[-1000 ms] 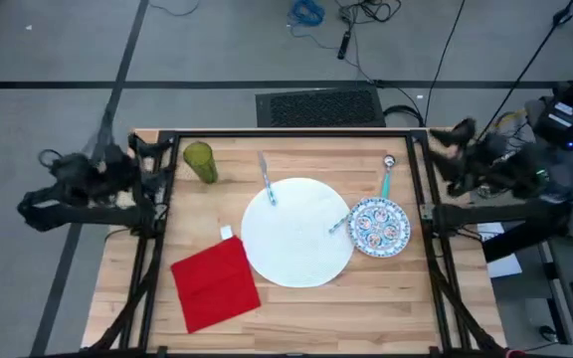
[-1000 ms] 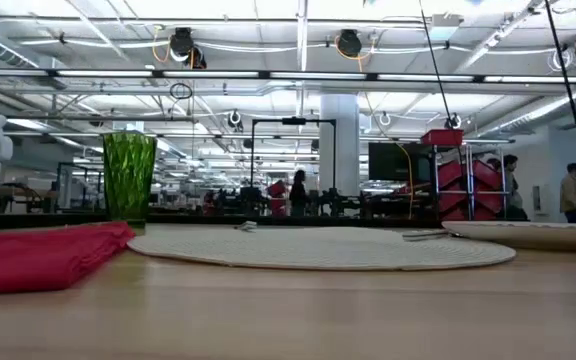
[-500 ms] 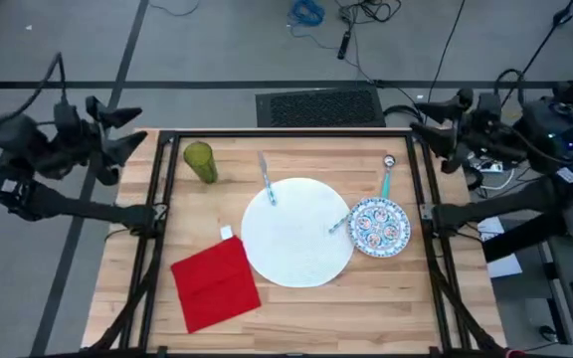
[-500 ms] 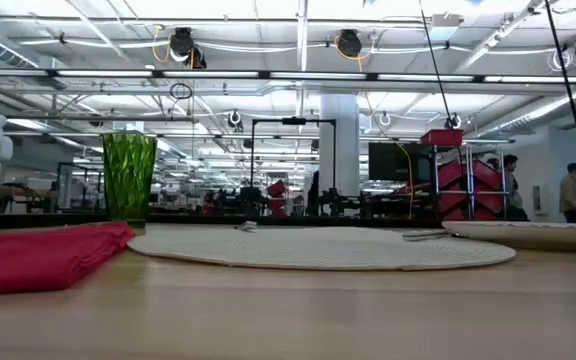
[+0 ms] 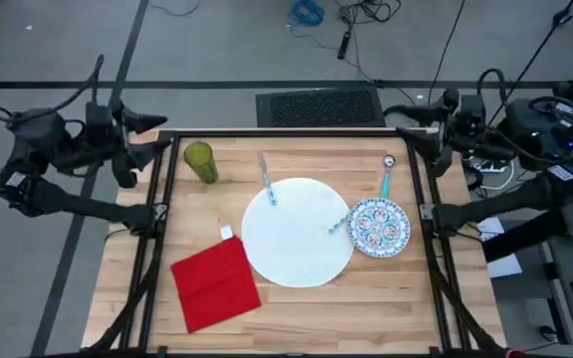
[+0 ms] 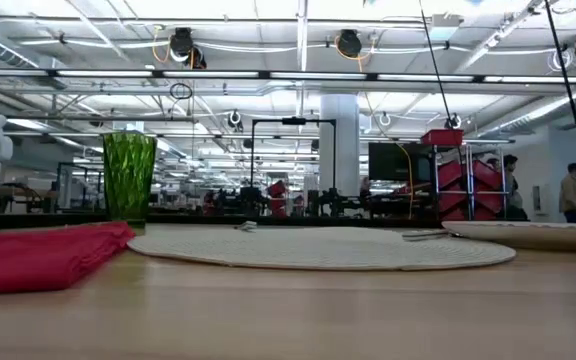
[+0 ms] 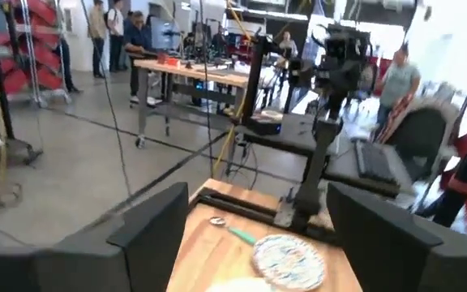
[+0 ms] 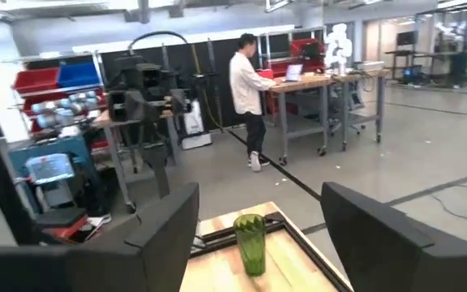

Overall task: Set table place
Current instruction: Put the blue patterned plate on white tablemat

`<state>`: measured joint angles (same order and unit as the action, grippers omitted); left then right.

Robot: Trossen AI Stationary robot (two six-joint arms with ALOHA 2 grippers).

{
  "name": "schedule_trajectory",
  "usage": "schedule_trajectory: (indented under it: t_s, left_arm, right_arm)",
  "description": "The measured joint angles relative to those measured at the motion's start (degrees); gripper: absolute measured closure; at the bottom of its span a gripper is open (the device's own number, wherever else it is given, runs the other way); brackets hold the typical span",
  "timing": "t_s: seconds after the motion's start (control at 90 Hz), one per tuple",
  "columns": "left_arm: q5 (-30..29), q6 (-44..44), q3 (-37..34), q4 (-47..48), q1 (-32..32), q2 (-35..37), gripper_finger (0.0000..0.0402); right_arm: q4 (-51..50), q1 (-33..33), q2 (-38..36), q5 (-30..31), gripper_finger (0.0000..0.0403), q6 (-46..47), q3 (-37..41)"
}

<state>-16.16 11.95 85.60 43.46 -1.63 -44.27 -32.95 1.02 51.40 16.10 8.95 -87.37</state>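
Note:
On the table a large white placemat lies in the middle, with a small blue-patterned plate to its right. A red napkin lies flat at the near left. The knife rests one end on the white placemat's far rim. A teal-handled spoon lies behind the small plate. The green tumbler stands upright at the far left. My left gripper hovers open over the far left corner. My right gripper hovers open over the far right corner.
A small silvery utensil bridges the rims of the placemat and the small plate. A small white piece lies by the napkin's far corner. The black frame rail runs along the far edge. Bare wood shows at the near right. People stand in the room beyond.
Both arms have risen from their low positions beside the table's left and right edges. They went toward the far edge, then swung their grippers inward over the far corners. Nothing on the table has moved.

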Motion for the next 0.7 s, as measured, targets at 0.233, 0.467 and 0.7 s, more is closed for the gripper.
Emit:
schedule_trajectory:
  t_s: [0.233, 0.467, 0.7]
  left_arm:
    - [-1.0, 0.8, 0.0, -1.7, 0.0, 0.0, 0.0122]
    - [-1.1, -1.1, 0.0, -2.3, 0.0, -0.2, 0.0122]
    - [-0.9, 1.2, 0.0, 0.6, 0.0, -1.8, 0.0123]
  right_arm:
    - [-0.3, 0.0, 0.4, 0.0, 0.0154, 2.2, 0.0]
    - [-1.9, 0.0, 1.1, 0.0, 0.0154, 2.0, 0.0]
    - [-4.8, 0.0, 2.3, 0.0, 0.0154, 3.8, 0.0]
